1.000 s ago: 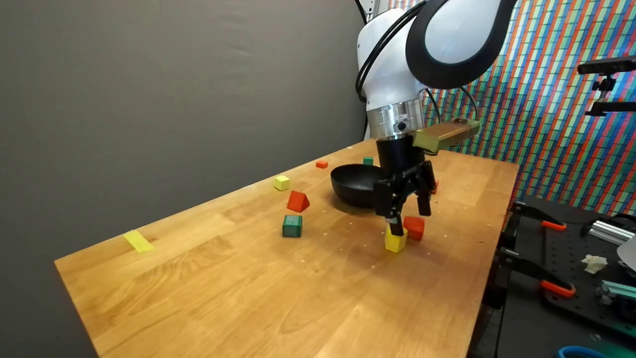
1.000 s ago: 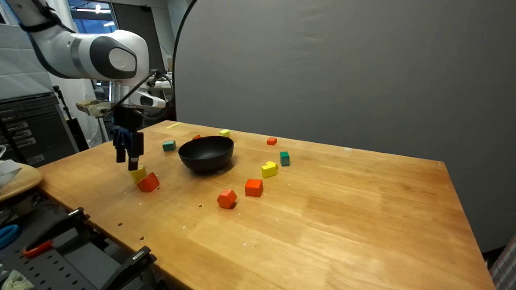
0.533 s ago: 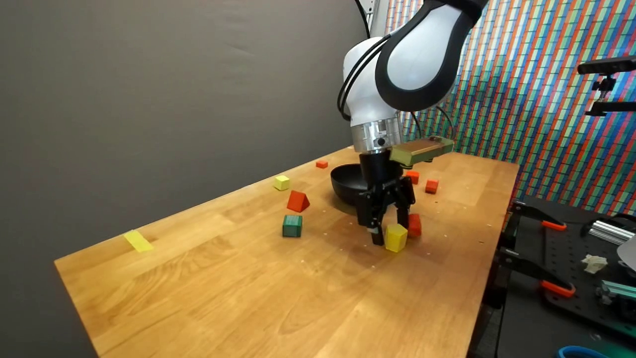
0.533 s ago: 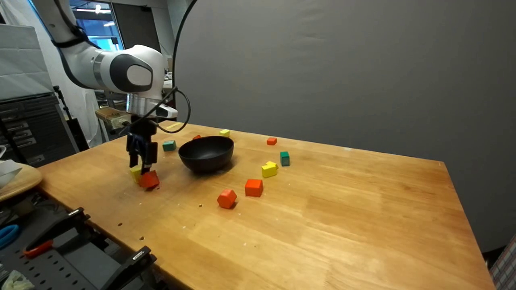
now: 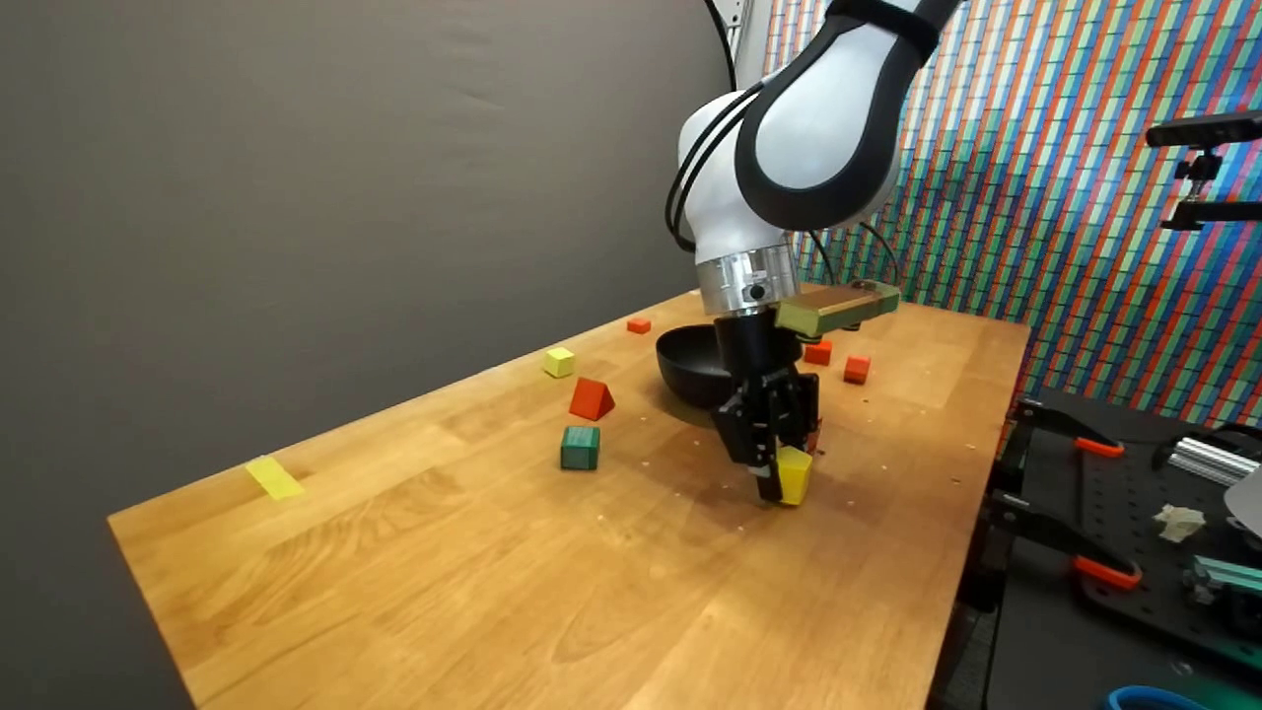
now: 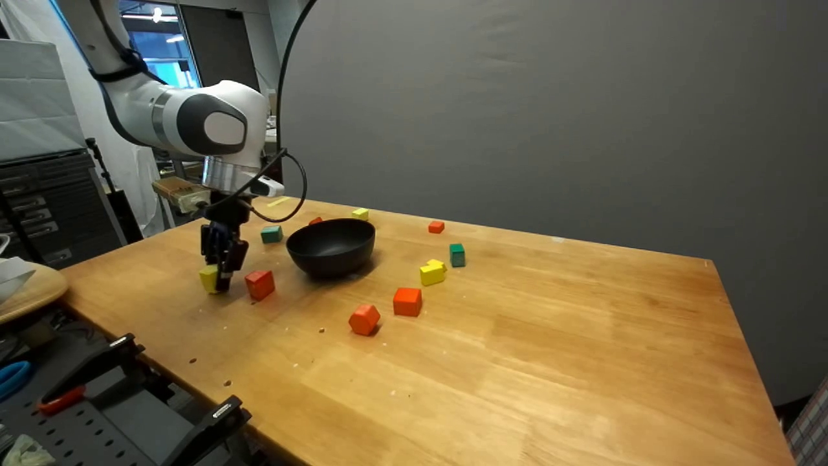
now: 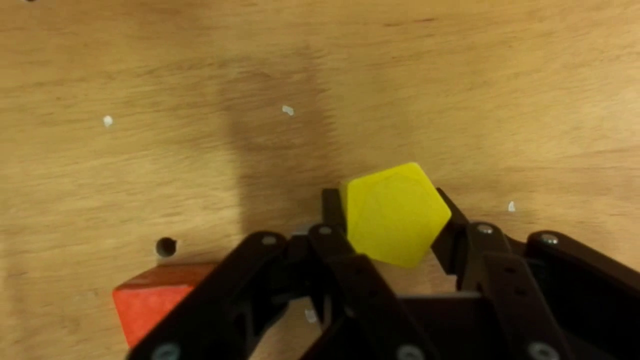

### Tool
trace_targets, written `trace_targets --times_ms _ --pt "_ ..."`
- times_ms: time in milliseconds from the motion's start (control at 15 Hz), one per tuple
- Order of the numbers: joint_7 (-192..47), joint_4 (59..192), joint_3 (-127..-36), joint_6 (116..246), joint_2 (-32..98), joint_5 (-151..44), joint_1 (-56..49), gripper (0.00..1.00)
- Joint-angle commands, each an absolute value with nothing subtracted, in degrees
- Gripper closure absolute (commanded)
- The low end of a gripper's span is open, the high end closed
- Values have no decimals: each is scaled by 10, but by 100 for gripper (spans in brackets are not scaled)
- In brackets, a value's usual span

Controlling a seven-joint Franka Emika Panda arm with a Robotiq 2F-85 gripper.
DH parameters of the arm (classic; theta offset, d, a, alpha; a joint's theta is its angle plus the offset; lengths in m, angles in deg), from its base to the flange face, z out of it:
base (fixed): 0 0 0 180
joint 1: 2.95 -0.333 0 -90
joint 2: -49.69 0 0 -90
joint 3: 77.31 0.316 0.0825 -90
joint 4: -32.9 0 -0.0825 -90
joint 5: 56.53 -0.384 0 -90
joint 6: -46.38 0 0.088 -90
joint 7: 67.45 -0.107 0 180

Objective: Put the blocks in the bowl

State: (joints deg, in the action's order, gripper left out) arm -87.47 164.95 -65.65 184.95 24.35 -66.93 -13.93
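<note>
My gripper (image 7: 392,220) is low over the table, shut on a yellow five-sided block (image 7: 400,205), one finger against each side of it. That block (image 5: 793,477) is at table height in both exterior views, partly behind the fingers. Close beside it lies a red block (image 6: 259,285), which the arm partly hides in the wrist view. The black bowl (image 6: 326,265) stands a short way off. Around it are scattered more blocks: green (image 5: 580,449), red wedge (image 5: 592,399), yellow (image 5: 559,362), orange (image 6: 436,226), green (image 6: 457,255), yellow (image 6: 432,275), red (image 6: 407,301) and red (image 6: 364,320).
A flat yellow tape strip (image 5: 275,477) is stuck near the wooden table's edge. Grey wall (image 6: 550,129) runs along that table side. Across the table, a black shelf with orange-tipped clamps (image 5: 1104,570) adjoins the edge.
The gripper has come down and its jaws have closed round the yellow block, which has shifted slightly. The neighbouring red block has been pushed away from it, towards the bowl.
</note>
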Motion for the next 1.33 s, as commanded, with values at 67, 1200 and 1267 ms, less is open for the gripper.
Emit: trace_targets --times_ms 67,1200,1267 --pt "-889 1724 -664 1852 356 -683 -150 76" --pt "-799 1364 -759 1576 198 -687 -29 50" --pt "-796 1348 -758 1563 186 -687 -29 30"
